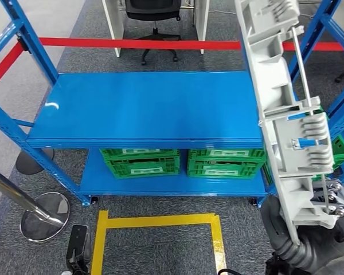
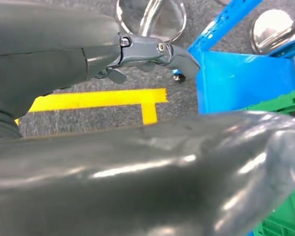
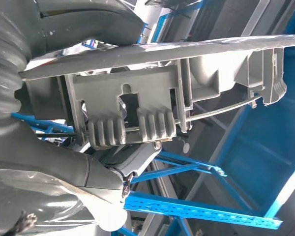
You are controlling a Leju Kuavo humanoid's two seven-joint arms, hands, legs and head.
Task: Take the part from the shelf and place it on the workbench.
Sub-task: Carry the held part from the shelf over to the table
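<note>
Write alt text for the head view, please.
The robot's right hand holds a long grey plastic part upright at the right of the picture, in front of a blue shelf unit whose top is bare. Green crates sit on its lower shelf, and yellow tape marks a box on the grey carpet in front.
</note>
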